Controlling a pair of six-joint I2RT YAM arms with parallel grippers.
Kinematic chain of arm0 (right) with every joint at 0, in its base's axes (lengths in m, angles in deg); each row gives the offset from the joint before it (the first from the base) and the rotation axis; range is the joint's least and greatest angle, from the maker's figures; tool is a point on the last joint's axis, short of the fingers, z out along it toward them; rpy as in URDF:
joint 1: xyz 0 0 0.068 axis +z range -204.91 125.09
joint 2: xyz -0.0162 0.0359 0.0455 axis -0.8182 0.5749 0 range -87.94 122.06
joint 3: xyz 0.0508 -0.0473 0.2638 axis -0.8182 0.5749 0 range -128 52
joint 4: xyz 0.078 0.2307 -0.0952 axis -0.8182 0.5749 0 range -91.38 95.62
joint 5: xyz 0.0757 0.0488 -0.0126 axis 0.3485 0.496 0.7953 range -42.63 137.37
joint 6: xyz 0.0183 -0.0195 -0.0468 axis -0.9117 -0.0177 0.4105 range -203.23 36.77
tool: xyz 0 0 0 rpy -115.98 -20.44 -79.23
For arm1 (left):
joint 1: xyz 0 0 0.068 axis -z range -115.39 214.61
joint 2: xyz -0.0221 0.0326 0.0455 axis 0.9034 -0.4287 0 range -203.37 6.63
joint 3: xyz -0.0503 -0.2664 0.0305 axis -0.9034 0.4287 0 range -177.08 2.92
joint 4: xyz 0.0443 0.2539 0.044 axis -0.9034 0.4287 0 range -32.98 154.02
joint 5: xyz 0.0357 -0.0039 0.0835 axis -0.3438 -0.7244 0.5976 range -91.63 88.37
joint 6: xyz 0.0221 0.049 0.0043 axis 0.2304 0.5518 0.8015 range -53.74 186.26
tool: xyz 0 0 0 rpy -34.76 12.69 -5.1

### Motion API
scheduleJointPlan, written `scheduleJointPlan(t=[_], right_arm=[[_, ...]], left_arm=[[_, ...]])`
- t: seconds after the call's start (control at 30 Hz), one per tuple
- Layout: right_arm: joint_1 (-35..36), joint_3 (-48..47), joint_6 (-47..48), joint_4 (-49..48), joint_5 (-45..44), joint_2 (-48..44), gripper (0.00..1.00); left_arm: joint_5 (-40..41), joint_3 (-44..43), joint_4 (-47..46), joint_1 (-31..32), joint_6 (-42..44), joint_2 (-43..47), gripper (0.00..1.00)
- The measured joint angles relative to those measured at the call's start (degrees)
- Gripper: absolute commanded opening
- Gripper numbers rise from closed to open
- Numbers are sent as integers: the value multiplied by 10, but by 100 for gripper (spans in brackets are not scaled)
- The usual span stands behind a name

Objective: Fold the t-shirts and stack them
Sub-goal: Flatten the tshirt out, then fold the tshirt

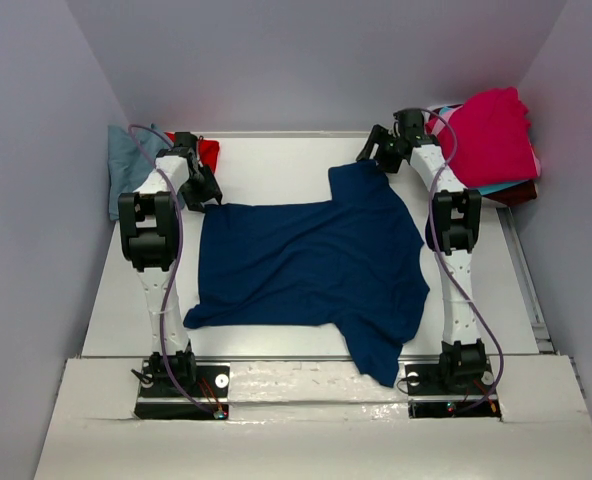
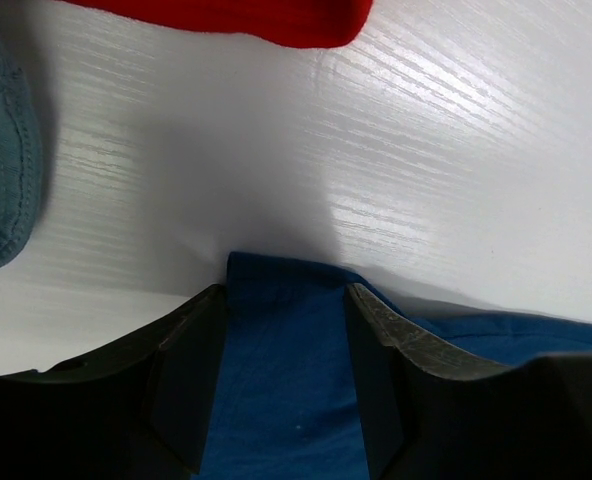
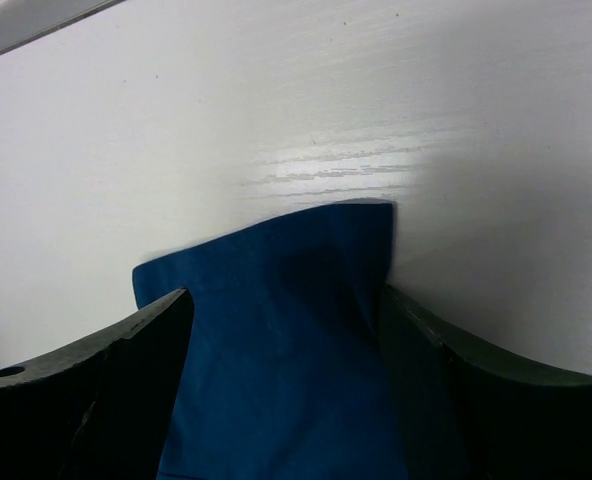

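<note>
Left base and right base are sitting bolted at the near edge of the table, nearest the top camera.

Navy tee is lying spread across the middle of the table, mostly flat. One sleeve is drooping over the near edge just beside the right base. The other sleeve is pointing toward the far edge, right of centre.

Left end effector is sitting low at the tee's far-left corner. In the left wrist view, the left end effector is standing partly open, jaws straddling that corner. Cloth is lying flat between the fingers and filling the gap; it isn't being pinched.

Right end effector is sitting low at the tip of the far sleeve. In the right wrist view, the right end effector is standing wider, jaws apart, with the sleeve tip running up between them. Cloth is spanning the gap from finger to finger, lying on the table, and isn't being clamped.

Red tee is lying near the far-left corner, just beyond the left end effector, with bare table separating it from the navy tee. Grey-blue tee is lying beside it at the left edge, against the wall.

Magenta tee is sitting bunched at the far-right corner, on top of the turquoise tee and maroon tee. Only the edges of those two are showing.
</note>
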Motion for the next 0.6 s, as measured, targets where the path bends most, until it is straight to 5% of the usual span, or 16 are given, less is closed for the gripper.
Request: scheduleJointPlan(t=[0.27, 0.6], right_arm=[[0, 15, 0, 0, 2, -8, 72], [0, 16, 4, 16, 1, -8, 46]], left_arm=[[4, 34, -8, 0, 2, 20, 62], [32, 83, -4, 0, 4, 52, 62]])
